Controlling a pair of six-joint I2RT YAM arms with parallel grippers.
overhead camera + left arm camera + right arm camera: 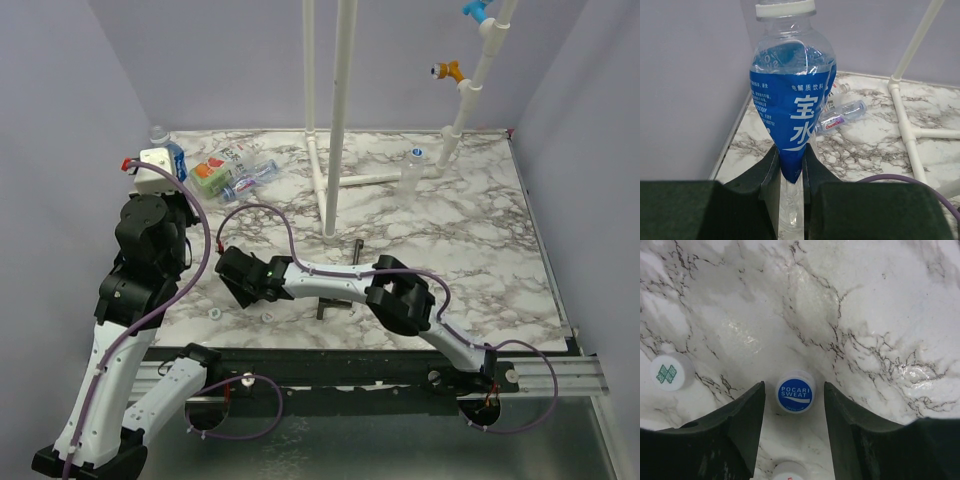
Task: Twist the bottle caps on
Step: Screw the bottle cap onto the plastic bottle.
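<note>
Nearest to us, the left arm's base [90,445] is sitting at the near edge of the marble table [480,240]. At the far left, our left gripper [790,170] is clamping the lower end of an upright blue-labelled bottle [792,100], jaws pinched narrow on the creased plastic. The bottle's top is running out of the wrist view, so we cannot tell whether it is capped. Just right of it, a green and orange labelled bottle [210,178] and a clear bottle [252,174] are lying on their sides. Nearer the middle, our right gripper [794,386] is hovering low with its jaws parted around a blue cap [795,391], with gaps showing on both sides. A white cap with a green mark [671,371] is lying just beside it, and another white cap [789,471] is peeking between the fingers. Further right, a black T-shaped tool [357,252] is lying near the white pipes [335,120].
</note>
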